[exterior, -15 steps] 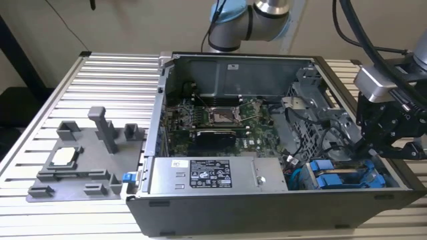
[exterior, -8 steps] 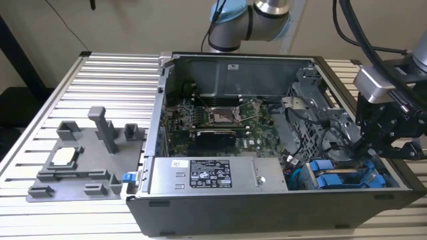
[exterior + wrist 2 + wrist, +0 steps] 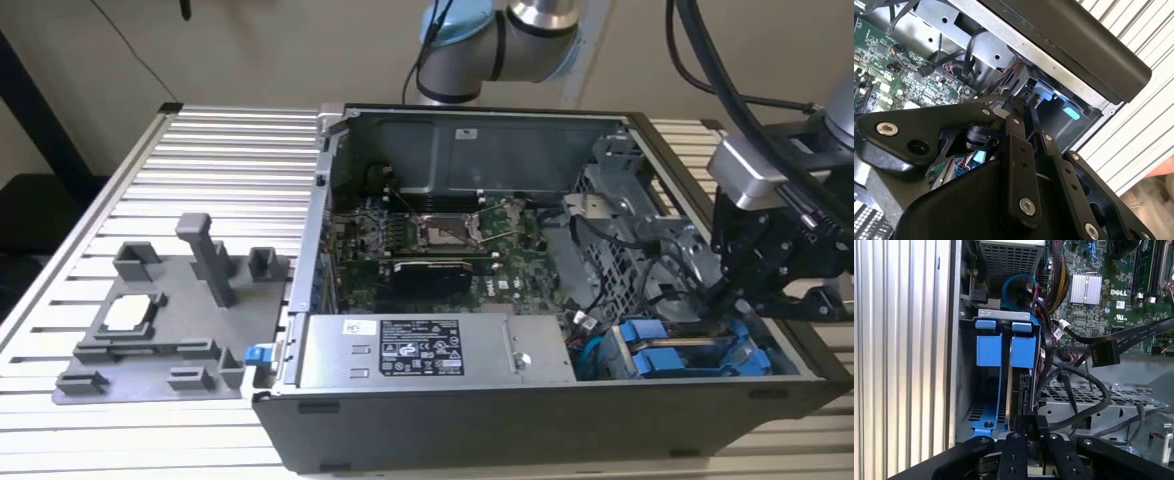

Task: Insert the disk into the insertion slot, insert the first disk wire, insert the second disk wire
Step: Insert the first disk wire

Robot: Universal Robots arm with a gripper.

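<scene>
- Blue plastic fronted the disk (image 3: 1023, 352), and its dark edge ran back from that bright carrier tab towards the gripper (image 3: 1031, 431); it sat inside the insertion slot (image 3: 1004, 314) of the grey sheet-metal cage, just beside a second blue carrier (image 3: 989, 349)
- Gripper fingers were drawn close together at the disk's near end, pinching a small black plug (image 3: 1031, 421); a black cable (image 3: 1107, 396) curved away near it
- First wrist view gave a loose black connector (image 3: 1104, 356) hanging to the right of the cage
- Second wrist view gave the two fingers (image 3: 1015, 150) from behind, lying narrowly side by side under the black case rim (image 3: 1069, 45)
- Exterior view gave the whole open computer case (image 3: 534, 430) on a slatted metal table (image 3: 214, 160), with a grey moulded fixture (image 3: 167, 330) lying well apart from the cage
- Print showed on the label of the power-supply box (image 3: 534, 350), and white lettering on the green circuit board (image 3: 1104, 285)
</scene>
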